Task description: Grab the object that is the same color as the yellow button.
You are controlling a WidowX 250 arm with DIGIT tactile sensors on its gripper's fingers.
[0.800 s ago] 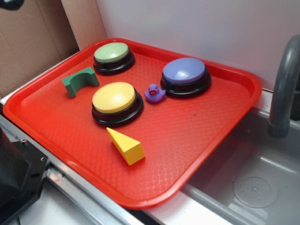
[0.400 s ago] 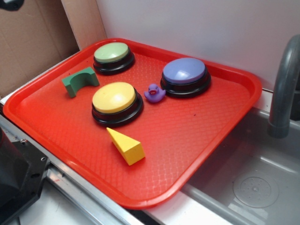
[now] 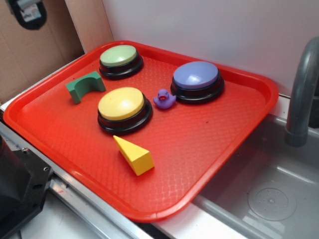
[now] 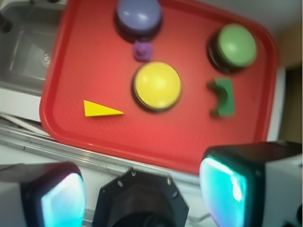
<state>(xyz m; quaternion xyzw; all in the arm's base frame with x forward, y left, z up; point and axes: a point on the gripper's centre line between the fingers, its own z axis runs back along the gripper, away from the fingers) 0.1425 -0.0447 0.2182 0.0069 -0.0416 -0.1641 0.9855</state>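
Beside a grey sink, a red tray carries the yellow button at centre and the yellow wedge just in front, while the gripper hangs released, empty, above the tray's edge.

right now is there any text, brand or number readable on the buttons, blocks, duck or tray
No text can be read in either view.
yellow button, green button, purple button: plain domes, no lettering.
wedge, arch, duck: no markings.
tray: only a moulded texture.
gripper: nothing legible; the wrist view is blurred.
Dark part at top left of the exterior view: a pale patch, too small to read.
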